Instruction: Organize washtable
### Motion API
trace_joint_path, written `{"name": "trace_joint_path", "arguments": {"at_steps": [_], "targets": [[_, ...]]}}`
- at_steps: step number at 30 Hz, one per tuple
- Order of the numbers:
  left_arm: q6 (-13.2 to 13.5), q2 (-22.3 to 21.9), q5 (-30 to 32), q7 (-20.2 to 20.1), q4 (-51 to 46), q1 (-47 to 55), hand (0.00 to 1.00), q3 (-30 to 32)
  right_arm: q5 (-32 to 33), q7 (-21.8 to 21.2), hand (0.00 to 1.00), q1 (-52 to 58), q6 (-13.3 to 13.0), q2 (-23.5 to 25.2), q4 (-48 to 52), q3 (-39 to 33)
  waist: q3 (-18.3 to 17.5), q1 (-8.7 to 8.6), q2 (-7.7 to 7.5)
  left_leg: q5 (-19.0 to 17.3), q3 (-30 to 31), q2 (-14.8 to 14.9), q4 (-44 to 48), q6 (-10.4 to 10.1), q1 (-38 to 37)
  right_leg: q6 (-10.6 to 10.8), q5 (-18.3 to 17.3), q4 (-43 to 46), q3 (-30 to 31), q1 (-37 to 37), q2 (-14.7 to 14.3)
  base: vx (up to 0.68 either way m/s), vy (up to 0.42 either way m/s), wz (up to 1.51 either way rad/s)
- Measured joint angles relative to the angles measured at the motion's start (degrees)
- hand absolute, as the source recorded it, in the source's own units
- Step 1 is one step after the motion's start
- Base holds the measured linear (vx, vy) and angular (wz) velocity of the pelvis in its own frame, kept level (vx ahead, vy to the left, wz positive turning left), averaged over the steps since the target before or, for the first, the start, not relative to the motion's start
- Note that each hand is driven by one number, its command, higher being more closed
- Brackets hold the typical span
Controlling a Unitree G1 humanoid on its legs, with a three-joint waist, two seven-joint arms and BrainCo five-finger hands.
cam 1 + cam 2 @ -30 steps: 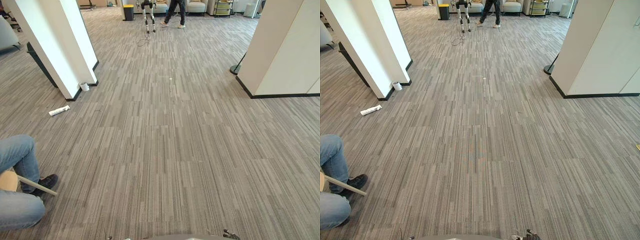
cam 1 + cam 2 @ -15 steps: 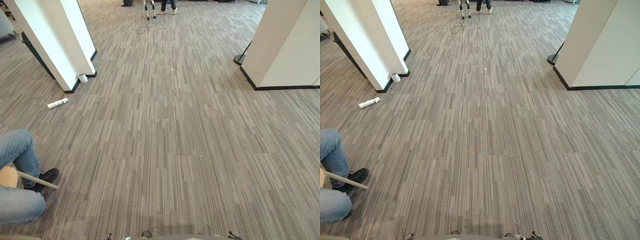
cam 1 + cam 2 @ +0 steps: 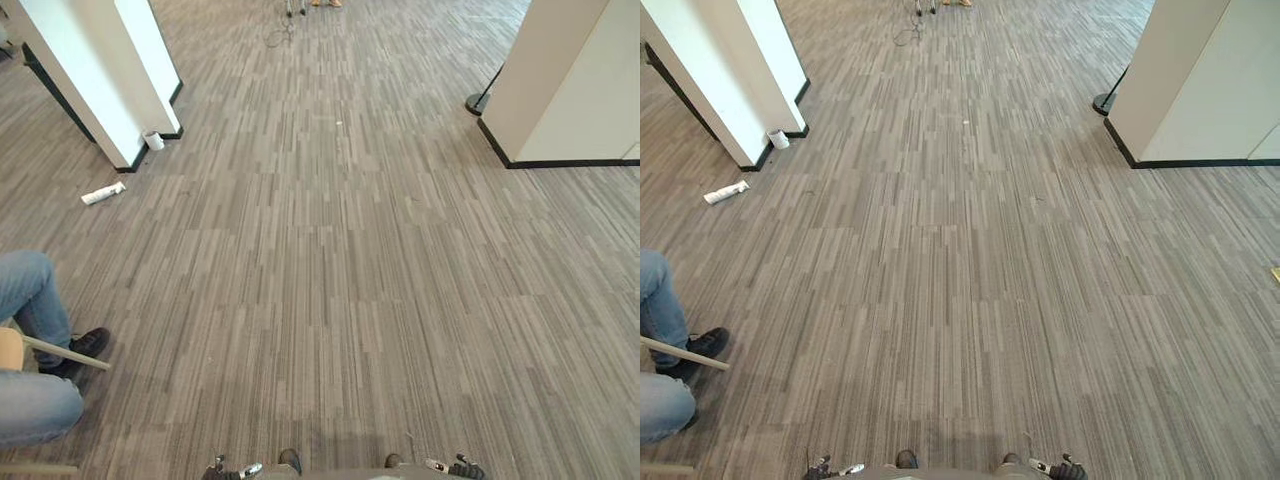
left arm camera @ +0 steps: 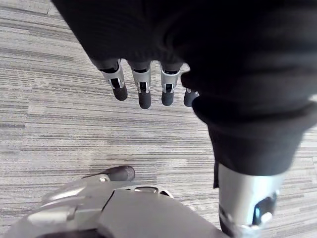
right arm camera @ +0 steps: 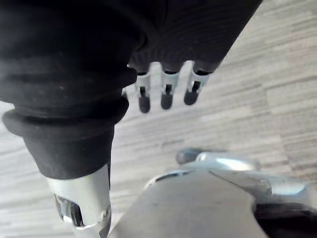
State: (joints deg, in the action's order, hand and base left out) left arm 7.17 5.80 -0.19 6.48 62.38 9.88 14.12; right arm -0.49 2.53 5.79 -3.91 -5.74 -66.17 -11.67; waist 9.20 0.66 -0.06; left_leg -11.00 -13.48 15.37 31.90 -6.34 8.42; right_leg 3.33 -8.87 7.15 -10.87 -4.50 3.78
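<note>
Two wrist views: left robot hand [image 4: 144, 94], right robot hand [image 5: 167, 96], fingers straight, empty, above floor [image 4: 49, 124].
Eye views: tube [image 3: 103, 193], cup [image 3: 153, 140] by pillar [image 3: 110, 80].

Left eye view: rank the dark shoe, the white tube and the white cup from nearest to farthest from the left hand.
From the left hand, low at the bottom edge:
1. Dark shoe, the seated person's, lower left.
2. White tube, lying flat, upper left.
3. White cup, at the pillar's foot beyond it.
</note>
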Motion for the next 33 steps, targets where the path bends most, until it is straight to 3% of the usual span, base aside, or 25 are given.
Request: {"name": "trace_joint_path", "arguments": {"at_steps": [2, 3, 4, 6, 7, 8, 9, 11, 12, 14, 16, 17, 18, 19, 20, 21, 23, 25, 26, 27, 29, 30, 31, 32, 33], "targets": [[0.15, -0.06, -0.4, 0.03, -0.05, -0.25, 0.0, 0.01, 0.06, 0.05, 0.0, 0.56, -0.07, 1.01, 0.14, -0.11, 1.04, 0.45, -1.62, 5.24, 1.65, 1.36, 11.19, -2.0, 6.0, -0.63, -0.65, -0.53, -0.12, -2.35, 0.16, 0.06, -0.111, 0.22], [0.17, -0.11, -0.42, -0.07, -0.02, -0.19, 0.0, 0.03, 0.08, 0.01, 0.0, 0.64, -0.03, 1.11, 0.17, -0.04, 1.22, 0.52, -2.02, 4.8, 2.14, 0.89, 12.37, -2.06, 7.25, -0.68, -0.96, -0.54, -0.09, -2.63, 0.48, 0.19, -0.069, 0.19], [-0.35, -0.44, -0.38, -0.09, 0.15, 0.11, 0.0, -0.06, 0.1, 0.0, 0.0, -0.26, 0.02, 0.73, 0.29, -0.03, 1.42, 0.66, -2.03, 2.47, 2.71, -3.14, 6.69, -0.7, 9.2, -0.61, -1.47, -0.57, 0.1, -3.08, 1.87, 0.14, -0.01, 0.08], [-0.45, -1.14, -0.38, -0.04, 0.19, 0.28, 0.0, -0.03, 0.05, -0.1, 0.0, -1.04, -0.04, 0.12, 0.58, -0.23, 2.02, 1.02, -1.1, 2.67, 3.05, -6.08, -0.98, -0.55, 9.61, -0.4, -1.8, -0.81, 1.06, -2.9, 2.61, 0.16, 0.091, -0.22], [-0.7, -2.28, -0.38, -0.09, 0.71, 0.35, 0.0, 0.01, 0.01, -0.17, 0.0, -1.82, -0.13, -1.05, 1.0, -0.25, 3.06, 1.89, 0.77, 3.78, 4.61, -8.2, -11.28, -0.79, 10.3, 0.28, -2.26, -1.42, 2.38, -2.65, 2.76, 0.24, 0.219, -0.49], [-0.78, -2.67, -0.37, -0.08, 0.89, 0.5, 0.0, 0.03, 0.01, -0.14, 0.0, -2.07, -0.11, -1.37, 1.07, -0.22, 3.14, 2.05, 1.25, 5.02, 5.43, -8.43, -15.03, -0.69, 10.78, 0.82, -2.59, -1.44, 2.99, -2.31, 2.74, 0.29, 0.272, -0.67], [-1.17, -2.56, -0.37, -0.08, 1.36, 0.61, 0.0, 0.11, 0.03, -0.02, 0.0, -2.19, -0.13, -1.26, 1.37, 0.51, 3.2, 3.01, 0.85, 9.69, 5.07, -8.56, -15.5, 0.24, 10.87, 1.34, -3.14, -2.26, 4.74, -2.17, 3.11, 0.38, 0.3, -0.69], [-1.17, -2.14, -0.37, -0.08, 1.32, 0.69, 0.0, 0.58, 0.02, -0.11, 0.0, -2.88, -0.23, -1.13, 1.4, 1.45, 2.65, 3.92, -0.34, 7.48, 4.72, -9.58, -10.16, 4.32, 13.1, 2.35, -3.86, -3.19, 6.88, -2.2, 4.32, 0.4, 0.213, -0.57], [-1.14, -1.69, -0.4, -0.06, 1.33, 0.35, 0.0, 1.76, 0.0, -0.18, 0.0, -3.45, -0.29, -0.54, 1.26, 1.44, 2.54, 3.6, -1.64, 3.55, 4.52, -10.01, -4.96, 5.62, 15.76, 3.37, -5.96, 1.71, 7.65, 0.18, 5.01, 0.35, 0.147, -0.15], [-1.07, -0.82, -0.48, -0.06, 1.22, 0.13, 0.0, 2.49, -0.03, -0.3, 0.0, -3.72, -0.56, 0.65, 0.97, 1.38, 2.45, 3.47, -3.83, -1.96, 3.62, -11.21, 1.2, 6.96, 16.64, 6.67, -9.75, 11.2, 9.44, 3.02, 7.42, 0.42, 0.217, -0.01], [-1.29, -0.64, -0.93, -0.06, 1.48, 0.64, 0.0, 4.01, -0.03, -0.56, 0.0, -3.33, -0.71, 1.1, 0.3, 1.27, 1.54, 4.22, -5.31, -5.9, 1.8, -12.83, 2.74, 7.99, 13.07, 7.58, -10.51, 21.22, 11.48, 4.71, 9.58, 0.47, 0.218, -0.16], [-1.36, -0.57, -1.03, -0.08, 1.49, 0.83, 0.0, 4.42, -0.01, -1.3, 0.0, -2.8, -0.92, 1.22, 0.2, 0.96, 1.3, 4.65, -5.87, -7.76, 1.0, -14.13, 2.73, 9.23, 9.71, 9.32, -8.25, 30.46, 13.0, 7.25, 10.98, 0.51, 0.185, -0.12], [-1.44, 0.14, -1.02, -0.08, 1.41, 1.19, 0.0, 4.6, 0.0, -1.63, 0.0, -2.71, -1.19, 1.38, 0.09, 0.75, 1.42, 4.54, -6.32, -10.27, 1.03, -15.8, 2.0, 10.72, 5.61, 9.38, -2.44, 40.16, 13.88, 9.68, 12.24, 0.52, 0.183, -0.07], [-1.58, 0.14, -1.01, -0.08, 1.37, 1.44, 0.0, 4.56, 0.0, -1.67, 0.0, -2.64, -1.21, 1.35, 0.0, 0.36, 1.53, 4.31, -6.27, -11.02, 1.14, -16.44, 0.93, 11.02, 3.07, 8.84, 1.82, 44.99, 14.49, 11.1, 12.5, 0.54, 0.162, 0.07], [-1.78, 0.02, -0.99, -0.09, 1.41, 1.59, 0.0, 4.38, -0.06, -1.82, 0.0, -2.41, -1.29, 1.48, 0.03, -1.47, 1.89, 3.29, -5.36, -12.21, 2.04, -16.85, -1.61, 11.57, -2.07, 7.53, -0.36, 52.45, 13.94, 13.45, 11.34, 0.57, 0.132, 0.11], [-1.87, 0.11, -0.87, -0.1, 1.48, 1.56, 0.0, 4.39, -0.07, -1.83, 0.0, -1.76, -1.47, 1.68, 0.22, -1.72, 1.84, 2.79, -5.31, -12.71, 2.86, -16.91, -5.22, 11.58, -7.48, 4.11, -5.11, 55.28, 11.72, 16.27, 9.17, 0.58, 0.106, 0.16], [-1.76, 0.25, -0.59, -0.15, 1.38, 0.88, 0.0, 4.71, 0.04, -2.38, 0.0, -1.22, -2.13, 1.98, 0.84, -1.84, 1.77, 1.32, -4.87, -12.5, 4.2, -15.68, -9.79, 11.12, -13.29, -1.17, -9.36, 51.89, 5.46, 21.81, 5.75, 0.65, 0.03, 0.42], [-1.67, -0.99, -0.09, -0.2, 1.22, -0.5, 0.0, 6.82, 0.14, -2.52, 0.0, -0.74, -2.07, 1.74, 2.53, -2.34, 1.64, -0.19, -3.35, -12.45, 5.65, -13.33, -13.71, 11.01, -17.89, -2.74, -9.37, 40.96, 1.4, 26.85, 2.15, 0.62, -0.024, 0.65], [-1.64, -1.97, 0.11, -0.14, 1.21, -1.38, 0.0, 6.88, 0.17, -2.46, 0.0, 0.35, -2.11, 1.77, 3.73, -3.46, 1.62, -0.31, -2.1, -12.4, 6.0, -11.98, -15.08, 10.91, -20.06, -2.89, -8.14, 34.36, 1.03, 29.11, 0.71, 0.69, -0.044, 0.8], [-1.61, -2.49, 1.11, -0.12, 1.14, -2.1, 0.0, 6.95, 0.52, -2.22, 0.0, 1.71, -2.05, 1.99, 5.29, -4.3, 1.72, -0.41, -0.98, -12.23, 7.23, -10.54, -16.02, 10.6, -22.48, -2.64, -3.89, 24.9, 1.72, 31.1, 0.19, 0.74, -0.08, 0.92], [-1.52, -3.34, 1.61, -0.08, 0.15, -1.97, 0.0, 8.18, 1.23, -2.05, 0.0, 4.35, -1.54, 2.52, 6.51, -4.29, 1.31, -0.67, -0.85, -12.47, 8.93, -9.43, -15.82, 7.53, -25.79, -2.59, 4.21, 9.33, 2.83, 31.3, 0.55, 0.84, -0.159, 0.85], [-1.65, -4.04, 2.13, 0.01, 0.15, -1.33, 0.0, 10.02, 1.8, -1.7, 0.0, 5.84, -1.28, 3.13, 7.03, -4.41, 0.74, -0.88, -1.13, -13.04, 10.46, -8.84, -15.4, 5.35, -29.13, -3.18, 13.39, 6.53, 3.47, 30.34, 0.39, 1.03, -0.251, 0.62], [-1.74, -4.86, 2.98, -0.02, 0.71, -1.43, 0.0, 11.67, 1.89, -1.66, 0.0, 5.74, -1.0, 2.75, 6.92, -6.06, 0.2, -0.8, 0.56, -11.58, 11.9, -6.87, -14.09, 2.9, -31.05, -3.82, 16.88, 14.22, 2.8, 31.34, 0.4, 0.88, -0.222, 0.41], [-1.68, -5.53, 3.37, 0.01, 0.97, -1.81, 0.0, 11.72, 1.9, -1.64, 0.0, 5.63, -0.96, 2.55, 7.05, -6.8, 0.03, -0.68, 1.46, -9.5, 12.37, -6.16, -13.63, 1.88, -31.53, -4.15, 14.04, 19.86, 2.36, 32.79, 0.41, 1.03, -0.257, 0.37], [-1.58, -6.11, 3.8, -0.17, 0.97, -2.36, 0.0, 11.0, 1.97, -1.64, 0.0, 5.62, -0.98, 2.71, 7.08, -7.48, -0.13, -1.15, 1.51, -3.5, 14.17, -6.46, -13.89, 1.37, -33.18, -4.46, 8.31, 28.61, 2.46, 33.97, 1.89, 0.78, -0.241, 0.37]]}}
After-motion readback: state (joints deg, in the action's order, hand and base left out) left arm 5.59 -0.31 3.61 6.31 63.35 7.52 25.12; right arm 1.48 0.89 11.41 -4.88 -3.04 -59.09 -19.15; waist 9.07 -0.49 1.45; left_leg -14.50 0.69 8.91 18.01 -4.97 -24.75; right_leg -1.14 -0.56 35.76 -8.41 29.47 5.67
